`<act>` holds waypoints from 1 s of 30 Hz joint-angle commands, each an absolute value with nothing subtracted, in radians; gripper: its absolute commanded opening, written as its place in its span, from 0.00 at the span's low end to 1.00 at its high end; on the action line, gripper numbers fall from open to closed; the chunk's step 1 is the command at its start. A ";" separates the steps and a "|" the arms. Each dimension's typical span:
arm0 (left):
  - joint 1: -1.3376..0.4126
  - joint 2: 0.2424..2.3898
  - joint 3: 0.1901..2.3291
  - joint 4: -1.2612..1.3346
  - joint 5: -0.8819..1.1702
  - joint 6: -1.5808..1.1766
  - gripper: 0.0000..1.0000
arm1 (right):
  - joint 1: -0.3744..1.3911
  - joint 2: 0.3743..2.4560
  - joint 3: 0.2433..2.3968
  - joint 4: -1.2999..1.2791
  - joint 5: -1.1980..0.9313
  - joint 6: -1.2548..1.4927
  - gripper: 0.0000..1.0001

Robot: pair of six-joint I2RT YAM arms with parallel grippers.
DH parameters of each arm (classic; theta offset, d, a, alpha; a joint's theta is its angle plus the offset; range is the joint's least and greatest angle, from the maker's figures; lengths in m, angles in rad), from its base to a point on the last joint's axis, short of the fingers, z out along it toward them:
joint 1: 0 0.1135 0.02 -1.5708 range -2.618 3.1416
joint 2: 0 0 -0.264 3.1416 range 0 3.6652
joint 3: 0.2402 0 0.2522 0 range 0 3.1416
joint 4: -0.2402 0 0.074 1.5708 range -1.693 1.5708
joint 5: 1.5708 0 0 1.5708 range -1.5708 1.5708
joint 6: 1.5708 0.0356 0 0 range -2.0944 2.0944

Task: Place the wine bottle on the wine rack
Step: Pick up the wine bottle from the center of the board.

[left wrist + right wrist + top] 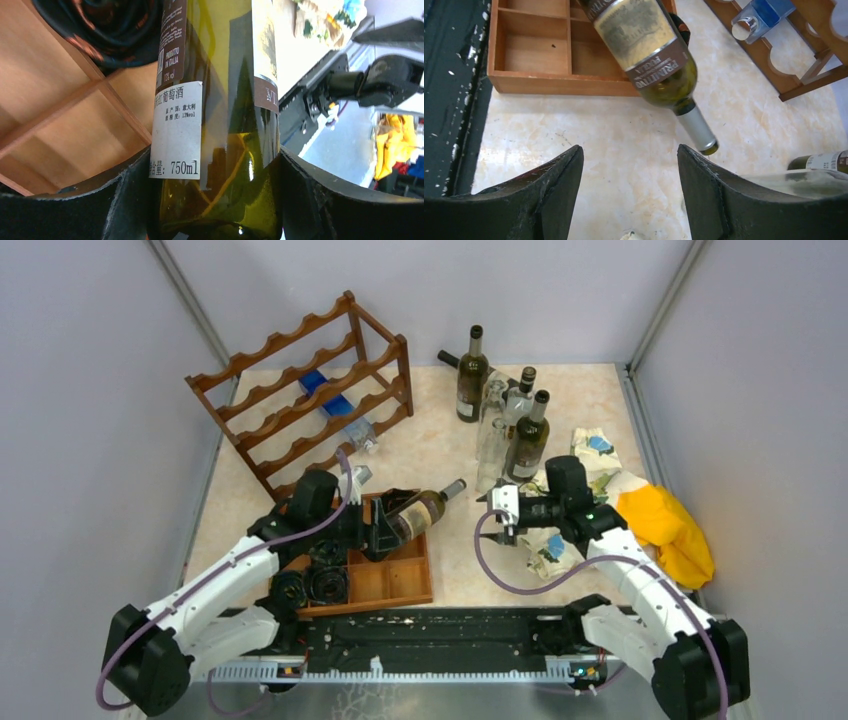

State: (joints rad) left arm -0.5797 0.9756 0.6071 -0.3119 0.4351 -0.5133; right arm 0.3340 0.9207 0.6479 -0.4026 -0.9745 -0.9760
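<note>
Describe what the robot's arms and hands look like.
The left arm and right arm have white shells with black joints. A purple cable loops along each. The left hand and right hand have broad, scuffed black fingers.

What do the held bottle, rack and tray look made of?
bottle: glass, olive-green, glossy; you see through it and it catches highlights. rack: wood by the look, dark reddish-brown stain, slight sheen. tray: lighter wood, matte, grain visible.

A robotics lab cell: plain grey partition walls [90,390] enclosing a marble-patterned tabletop [450,550] with bolted-down robot arms [215,585].
</note>
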 commanded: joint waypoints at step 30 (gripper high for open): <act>-0.580 1.011 0.577 -0.365 0.762 -0.337 0.00 | 0.574 1.290 0.608 -0.241 -0.740 -1.271 0.58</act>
